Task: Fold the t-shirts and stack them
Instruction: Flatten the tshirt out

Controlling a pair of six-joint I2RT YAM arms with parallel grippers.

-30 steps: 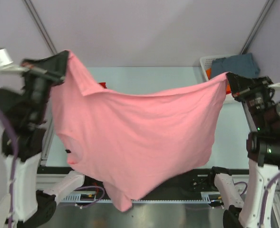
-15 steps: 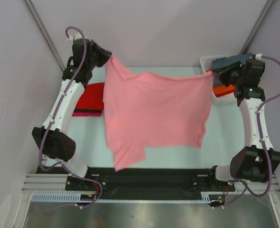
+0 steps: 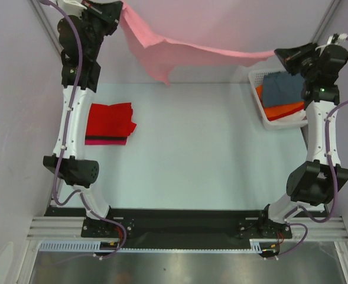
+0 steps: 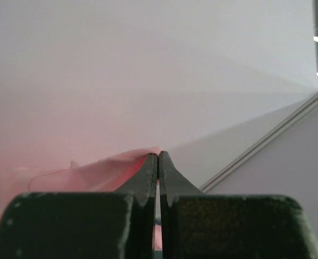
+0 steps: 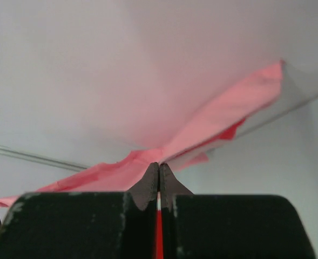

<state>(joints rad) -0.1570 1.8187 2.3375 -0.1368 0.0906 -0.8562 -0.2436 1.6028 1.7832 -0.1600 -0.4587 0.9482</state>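
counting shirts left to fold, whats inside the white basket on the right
The white basket holds a slate grey-blue shirt lying over an orange shirt. Anything beneath them is covered.

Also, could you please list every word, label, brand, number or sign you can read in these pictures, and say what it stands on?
There are none to read in any view. The pink t-shirt, the folded red t-shirt, and the grey-blue t-shirt and orange t-shirt in the white basket all look plain, and the table bears no markings.
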